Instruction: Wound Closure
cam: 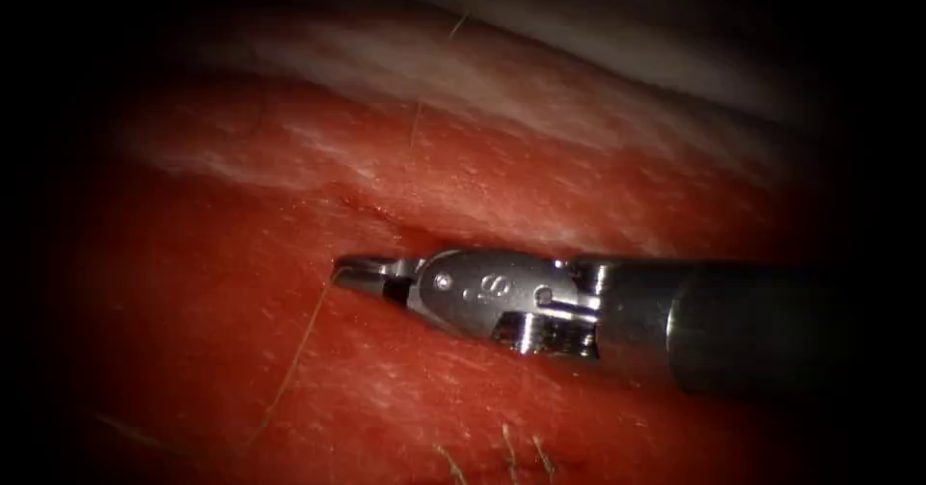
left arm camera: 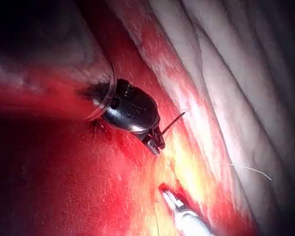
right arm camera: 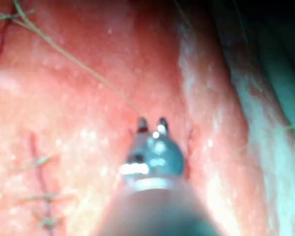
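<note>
- The right arm's pincer [cam: 359, 273] sits mid-frame in the endoscope view. It comes in from the right and lies just below the cut [cam: 391, 223]. Its jaws look slightly apart, with the tip of one at the thread [cam: 294, 364], which trails off toward the lower left over the tissue [cam: 193, 331].
- The left arm's pincer [left arm camera: 156, 143] shows in its own wrist view, jaws clamped on what looks like the needle [left arm camera: 176, 119]. It's a thin dark sliver sticking out free above the tissue. The grip seems to be near one end, but I can't tell which, or whether any of it is in the tissue.
- There are older stitches [right arm camera: 39, 199] in the right wrist view.
- What could go wrong, my guess:
  - The two tips are close together, so a sloppy wrist move could knock the needle.
  - Too hard a tug on the thread could tear the soft edge of the cut.
  - A grip that far out could let the needle swivel.
</note>
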Tool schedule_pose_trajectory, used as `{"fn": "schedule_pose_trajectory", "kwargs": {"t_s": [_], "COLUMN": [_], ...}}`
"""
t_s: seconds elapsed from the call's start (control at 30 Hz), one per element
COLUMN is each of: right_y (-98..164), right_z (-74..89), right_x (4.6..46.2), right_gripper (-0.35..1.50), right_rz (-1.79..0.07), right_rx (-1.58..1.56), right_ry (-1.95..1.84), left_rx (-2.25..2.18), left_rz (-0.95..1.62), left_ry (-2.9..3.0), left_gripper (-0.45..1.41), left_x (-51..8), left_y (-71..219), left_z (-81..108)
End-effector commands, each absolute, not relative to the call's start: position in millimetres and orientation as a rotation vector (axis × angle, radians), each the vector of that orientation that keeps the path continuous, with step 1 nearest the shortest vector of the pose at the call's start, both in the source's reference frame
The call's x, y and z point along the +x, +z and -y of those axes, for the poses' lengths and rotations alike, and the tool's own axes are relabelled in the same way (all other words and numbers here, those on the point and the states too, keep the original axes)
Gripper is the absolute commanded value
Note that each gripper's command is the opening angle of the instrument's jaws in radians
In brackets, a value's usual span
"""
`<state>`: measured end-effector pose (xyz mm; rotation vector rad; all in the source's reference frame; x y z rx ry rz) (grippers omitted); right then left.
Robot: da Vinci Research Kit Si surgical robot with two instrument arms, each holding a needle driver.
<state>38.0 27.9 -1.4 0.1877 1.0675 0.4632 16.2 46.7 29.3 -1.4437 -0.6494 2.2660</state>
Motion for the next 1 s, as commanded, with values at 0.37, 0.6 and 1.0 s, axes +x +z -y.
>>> {"fn": "schedule_pose_trajectory", "kwargs": {"t_s": [0.37, 0.6, 1.0], "right_y": [-6, -10, -11], "right_z": [-24.7, -23.5, -24.6], "right_x": [38.3, 39.4, 38.2], "right_gripper": [-0.35, -0.35, 1.09], "right_rz": [-1.047, -1.069, -1.055], "right_rx": [0.308, 0.349, 0.21], "right_ry": [0.477, 0.481, 0.481], "left_rx": [-1.443, -1.443, -1.426], "left_rz": [0.655, 0.659, 0.637], "left_ry": [2.267, 2.269, 2.285], "left_gripper": [-0.35, -0.35, -0.35], "left_x": [15.7, 15.4, 13.8], "left_y": [30, 30, 32], "left_z": [-46.3, -46.2, -46.0]}}
